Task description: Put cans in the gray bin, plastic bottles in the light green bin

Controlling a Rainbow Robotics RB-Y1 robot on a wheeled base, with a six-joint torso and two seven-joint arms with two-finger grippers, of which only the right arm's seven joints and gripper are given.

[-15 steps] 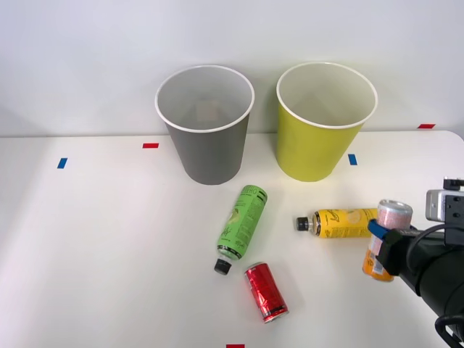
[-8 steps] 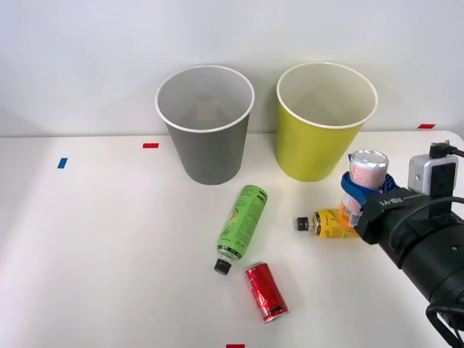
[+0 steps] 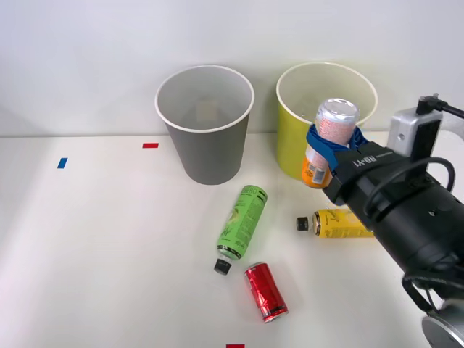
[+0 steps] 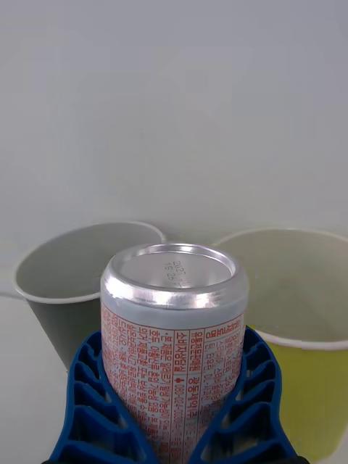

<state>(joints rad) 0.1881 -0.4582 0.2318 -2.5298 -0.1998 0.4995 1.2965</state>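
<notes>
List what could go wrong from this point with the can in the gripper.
1. The orange and pink can is held upright in the right gripper in front of the light green bin; released here, it could land in the wrong bin or on the table.
2. The gray bin stands beside the green one, their rims close; a sideways carry might clip a rim and tip a bin.
3. The grip sits low on the can, so it might tilt.

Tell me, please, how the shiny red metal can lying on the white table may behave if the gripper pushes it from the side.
The shiny red metal can lies on its side, so it would probably roll rather than slide. Its glossy, smooth wall may slip between fingers. It looks small and thin-walled, so likely light and easy to dent, though whether it is full cannot be seen.
</notes>
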